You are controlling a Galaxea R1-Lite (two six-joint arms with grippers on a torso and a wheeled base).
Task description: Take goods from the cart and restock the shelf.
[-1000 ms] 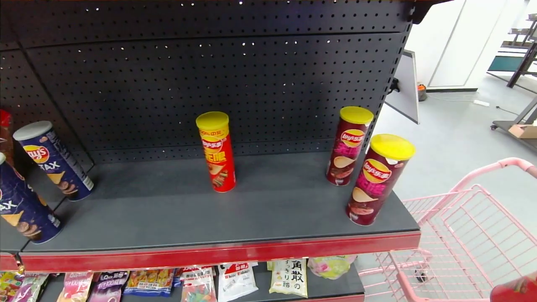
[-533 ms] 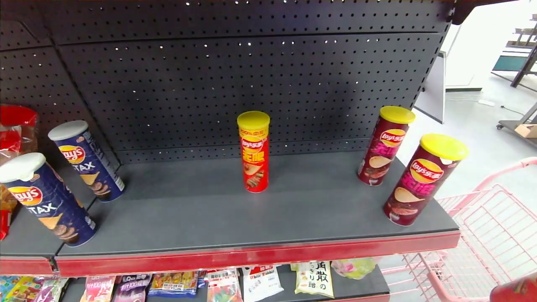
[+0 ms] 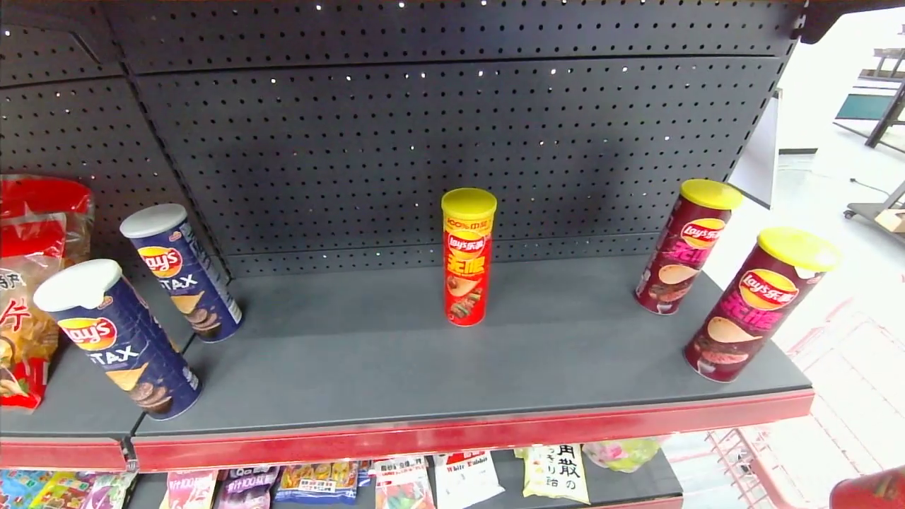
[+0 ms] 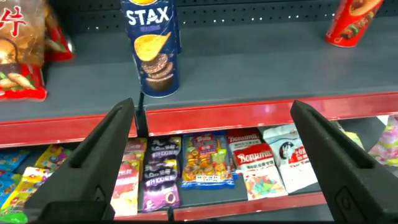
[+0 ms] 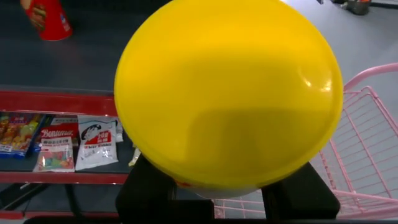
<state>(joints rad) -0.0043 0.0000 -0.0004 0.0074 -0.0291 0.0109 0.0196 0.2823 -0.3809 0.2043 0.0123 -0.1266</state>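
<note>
A chip can with a yellow lid stands between the fingers of my right gripper, which is shut on it; its red body shows at the head view's lower right corner. On the dark shelf stand a red can, two maroon cans at the right end and two blue cans at the left. My left gripper hangs open in front of the shelf's red edge, below the front blue can, with nothing in it.
The pink cart stands to the right of the shelf, below the held can. Snack bags fill the lower shelf. A red snack bag sits at the far left. Free shelf room lies on both sides of the red can.
I have moved left, so the whole shelf picture has slid to the right. The cans on the shelf have not moved. The held can stays at the lower right corner.
</note>
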